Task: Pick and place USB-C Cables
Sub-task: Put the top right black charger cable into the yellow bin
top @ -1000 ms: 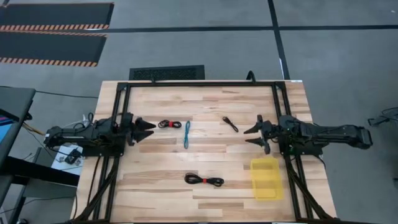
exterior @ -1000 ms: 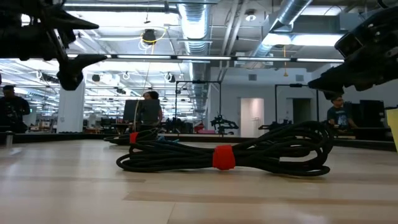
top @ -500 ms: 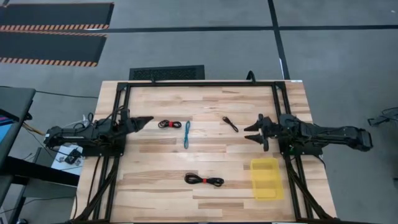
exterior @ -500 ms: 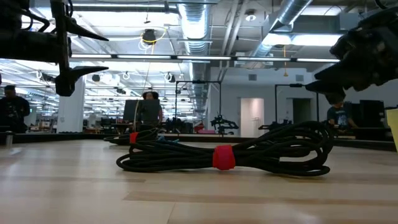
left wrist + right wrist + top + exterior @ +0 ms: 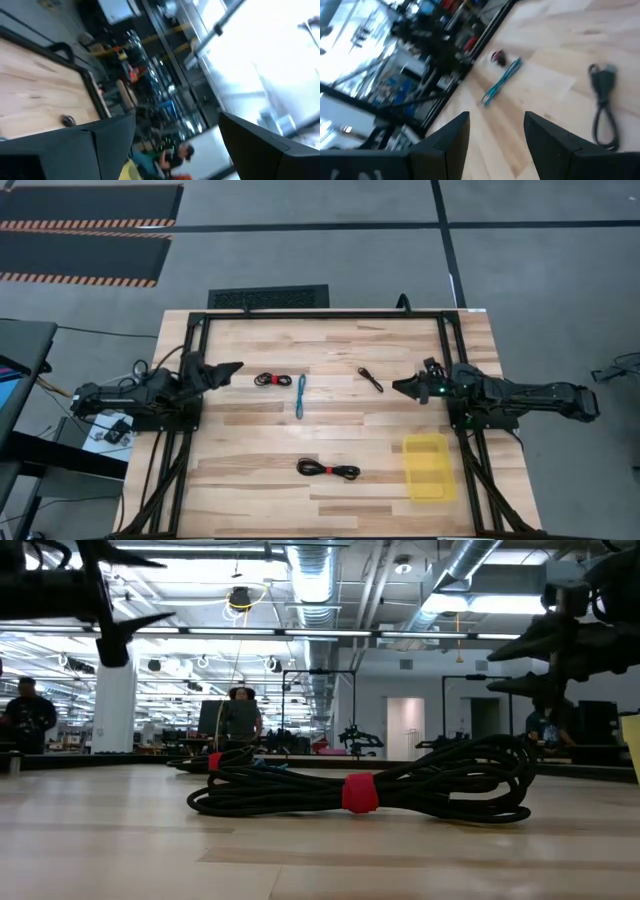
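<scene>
Four USB-C cables lie flat on the wooden table. One black bundle with a red tie (image 5: pixel 271 380) lies in the left half toward the far edge. A light blue cable (image 5: pixel 300 396) lies beside it, and a short black one (image 5: pixel 371 379) lies right of the middle. A second black bundle with a red tie (image 5: pixel 328 470) (image 5: pixel 360 790) lies near the front. My left gripper (image 5: pixel 228 369) (image 5: pixel 176 120) hangs open above the table's left side, left of the first bundle. My right gripper (image 5: pixel 405 387) (image 5: pixel 496 117) hangs open above the right side, just right of the short black cable (image 5: pixel 602 112).
A yellow bin (image 5: pixel 427 466) sits at the table's front right, below my right arm. A black frame (image 5: pixel 320 314) runs around the tabletop's edges. People stand in the room beyond the table (image 5: pixel 240 715). Bare wood lies between the cables.
Both grippers have rolled about their wrists: from above their fingers were spread side by side, and now they stand one over the other. My left gripper has also risen and tipped upward. The cables have not moved.
</scene>
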Controlling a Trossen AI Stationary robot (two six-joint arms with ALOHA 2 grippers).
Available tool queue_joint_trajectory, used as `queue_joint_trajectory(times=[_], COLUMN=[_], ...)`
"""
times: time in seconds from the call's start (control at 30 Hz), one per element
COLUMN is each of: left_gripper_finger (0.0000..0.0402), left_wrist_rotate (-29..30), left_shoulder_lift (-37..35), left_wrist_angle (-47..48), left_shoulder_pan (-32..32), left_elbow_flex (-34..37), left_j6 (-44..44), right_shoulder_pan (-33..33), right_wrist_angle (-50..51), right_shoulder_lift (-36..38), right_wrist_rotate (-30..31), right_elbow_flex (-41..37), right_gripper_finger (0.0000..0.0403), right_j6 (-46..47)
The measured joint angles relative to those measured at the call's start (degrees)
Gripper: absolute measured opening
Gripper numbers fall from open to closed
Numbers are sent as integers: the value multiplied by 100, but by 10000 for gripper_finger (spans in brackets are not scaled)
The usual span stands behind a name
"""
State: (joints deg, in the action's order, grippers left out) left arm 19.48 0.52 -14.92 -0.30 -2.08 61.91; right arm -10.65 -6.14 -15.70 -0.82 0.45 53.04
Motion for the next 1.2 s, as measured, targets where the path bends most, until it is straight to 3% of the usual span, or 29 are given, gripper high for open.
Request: queue_joint_trajectory(times=[0.1, 0.23, 0.47, 0.57, 0.7, 0.93, 1.03, 1.2], left_gripper_finger=[281, 281, 281, 281, 281, 281, 281, 281], left_wrist_rotate=[-46, -401, -680, -871, -1501, -1367, -1361, -1348], left_shoulder_lift=[108, 452, 1408, 1903, 2486, 3155, 3277, 3341], left_wrist_angle=[-18, 17, 1245, 1745, 2078, 2757, 2778, 2985], left_shoulder_pan=[-2, -1, -2, 2, -5, 0, 0, 0], left_elbow_flex=[-189, -570, -1412, -1728, -2107, -2608, -2740, -2955], left_j6=[128, 134, -63, 238, 60, -750, -864, -1214], right_shoulder_pan=[-2, -5, -5, -5, -5, -203, -295, -332], right_wrist_angle=[-257, -1370, -1496, -941, 554, 3558, 4183, 4280], right_shoulder_lift=[-2, -1, -372, -923, -1902, -3876, -4541, -5349], right_wrist_rotate=[402, 555, 587, 667, 675, 835, 734, 695], right_elbow_flex=[0, 45, 1278, 2101, 3346, 5184, 5717, 6263], right_gripper_finger=[212, 212, 212, 212, 212, 212, 212, 212], right_j6=[412, 968, -345, -815, -1333, -1114, -1105, -1294])
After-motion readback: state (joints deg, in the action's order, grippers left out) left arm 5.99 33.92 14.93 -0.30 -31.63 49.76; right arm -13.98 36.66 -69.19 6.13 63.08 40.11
